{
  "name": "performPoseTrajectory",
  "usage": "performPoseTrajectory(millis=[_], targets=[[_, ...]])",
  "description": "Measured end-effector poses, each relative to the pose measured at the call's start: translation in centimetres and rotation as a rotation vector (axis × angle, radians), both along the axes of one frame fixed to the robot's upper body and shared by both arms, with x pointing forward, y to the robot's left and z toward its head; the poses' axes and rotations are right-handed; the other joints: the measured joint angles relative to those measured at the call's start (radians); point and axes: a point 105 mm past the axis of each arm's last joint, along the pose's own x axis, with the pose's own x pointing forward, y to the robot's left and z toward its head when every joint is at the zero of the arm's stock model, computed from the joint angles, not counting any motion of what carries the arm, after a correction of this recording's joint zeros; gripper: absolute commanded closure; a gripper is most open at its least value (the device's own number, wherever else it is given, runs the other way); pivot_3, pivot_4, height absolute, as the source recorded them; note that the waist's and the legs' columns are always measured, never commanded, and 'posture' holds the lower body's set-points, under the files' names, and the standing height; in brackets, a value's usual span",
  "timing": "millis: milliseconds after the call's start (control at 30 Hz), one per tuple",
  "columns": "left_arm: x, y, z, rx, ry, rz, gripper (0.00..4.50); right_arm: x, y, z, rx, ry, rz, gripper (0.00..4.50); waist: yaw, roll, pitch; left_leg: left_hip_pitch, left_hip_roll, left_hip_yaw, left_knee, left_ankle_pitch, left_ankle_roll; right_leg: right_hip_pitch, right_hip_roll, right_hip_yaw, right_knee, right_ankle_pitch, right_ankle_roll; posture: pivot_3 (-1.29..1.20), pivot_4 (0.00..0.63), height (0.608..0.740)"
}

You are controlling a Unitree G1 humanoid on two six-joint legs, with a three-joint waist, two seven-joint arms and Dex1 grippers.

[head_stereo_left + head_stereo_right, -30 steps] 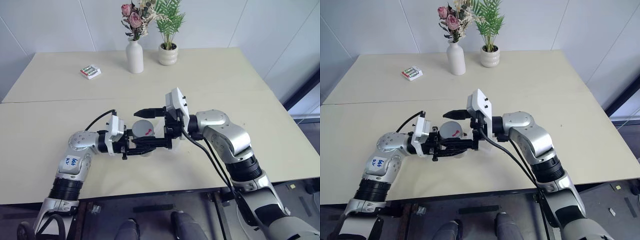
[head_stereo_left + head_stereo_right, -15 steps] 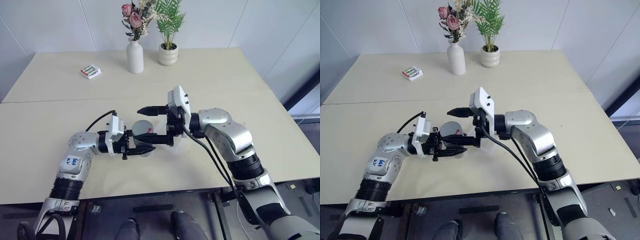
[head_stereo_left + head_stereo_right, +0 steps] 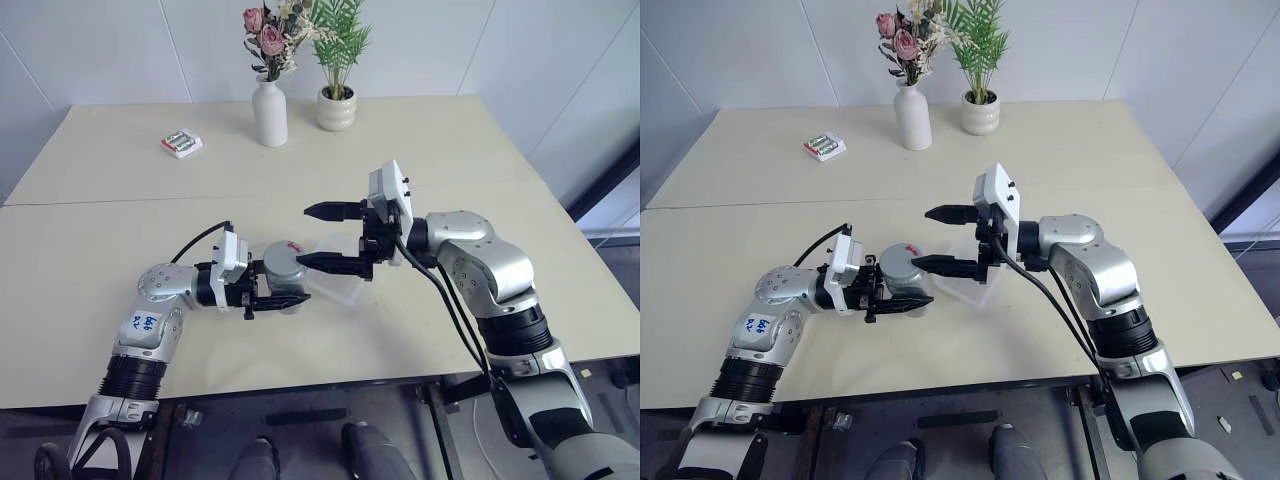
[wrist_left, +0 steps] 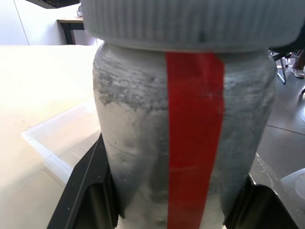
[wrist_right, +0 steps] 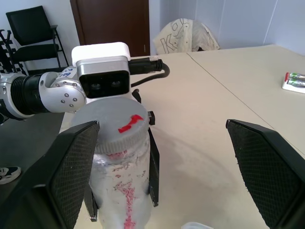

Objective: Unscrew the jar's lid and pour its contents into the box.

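My left gripper (image 3: 287, 291) is shut on the jar (image 3: 282, 276), a silvery cylinder with a red stripe (image 4: 193, 143) down its side, held upright just above the table. The grey ribbed lid (image 5: 114, 123) with a small red mark sits on top of the jar. To the jar's right, my right gripper (image 3: 322, 237) stands wide open, level and pointing at the lid, its fingertips (image 5: 71, 167) just apart from it. The clear plastic box (image 3: 343, 278) lies on the table under the right gripper. The contents are hidden inside the jar.
A white vase (image 3: 269, 112) with flowers and a potted plant (image 3: 337, 105) stand at the table's far edge. A small green-red-white packet (image 3: 181, 144) lies at the far left. The table's front edge (image 3: 300, 385) runs close below both arms.
My right gripper, which straddled the lid a second ago, has drawn back to the right, still open. The lid stays on the jar. The left arm has not moved.
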Motion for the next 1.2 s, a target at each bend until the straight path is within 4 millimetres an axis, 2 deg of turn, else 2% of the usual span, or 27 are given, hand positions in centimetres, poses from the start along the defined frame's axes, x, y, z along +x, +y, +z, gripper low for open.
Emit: performPoseTrajectory(millis=[267, 367, 467, 533, 633, 867, 1200], targets=[[0.0, 0.0, 0.0, 0.000, 0.001, 0.000, 2.37, 1.3, -1.9, -0.3, -0.003, 0.013, -0.078, 0.02, 0.000, 0.000, 0.000, 0.000, 0.000, 0.000, 0.000, 0.000, 0.000, 0.000, 0.000, 0.000, 0.000, 0.000, 0.000, 0.00, 0.150, 0.740], [0.0, 0.0, 0.0, 0.000, 0.001, 0.000, 2.37, 0.8, -1.9, 0.4, 0.043, 0.036, -0.038, 0.02, -0.001, 0.000, 0.000, 0.000, 0.000, 0.000, 0.000, 0.000, 0.000, 0.000, 0.000, 0.000, 0.000, 0.000, 0.000, 0.00, 0.150, 0.740], [0.0, 0.0, 0.1, 0.000, -0.002, -0.001, 2.37, -1.6, -0.9, 2.2, 0.115, 0.029, 0.085, 0.02, -0.001, 0.000, 0.000, 0.000, 0.000, 0.000, 0.000, 0.000, 0.000, 0.000, 0.000, 0.000, 0.000, 0.000, 0.000, 0.00, 0.150, 0.740], [0.1, -0.1, 0.3, 0.000, -0.009, -0.003, 2.37, -2.7, 0.0, 2.5, 0.121, 0.022, 0.141, 0.02, -0.001, 0.000, 0.000, 0.000, 0.000, 0.000, 0.001, 0.000, 0.000, 0.000, 0.000, 0.000, 0.001, 0.000, 0.000, 0.00, 0.150, 0.740], [0.1, -0.2, 0.4, -0.001, -0.012, -0.005, 2.37, -3.4, 1.2, 2.3, 0.114, 0.021, 0.166, 0.02, 0.000, 0.000, 0.000, 0.000, 0.000, 0.000, 0.002, 0.000, 0.000, 0.000, 0.000, 0.000, 0.001, 0.000, 0.000, 0.00, 0.150, 0.740], [0.1, -0.5, 0.4, -0.004, -0.009, -0.014, 2.37, -3.8, 4.2, 0.2, 0.039, 0.005, 0.170, 0.02, 0.000, 0.000, 0.000, 0.000, 0.000, 0.000, 0.003, 0.000, 0.000, 0.000, 0.000, 0.000, 0.002, 0.000, 0.000, 0.00, 0.150, 0.740], [0.1, -0.8, 0.4, -0.012, -0.010, -0.021, 2.37, -1.7, 4.3, -0.6, 0.013, 0.000, 0.078, 0.02, -0.001, 0.000, 0.000, -0.001, 0.000, -0.001, 0.004, 0.000, 0.000, 0.000, 0.000, 0.000, 0.003, 0.000, 0.000, 0.00, 0.150, 0.740]])
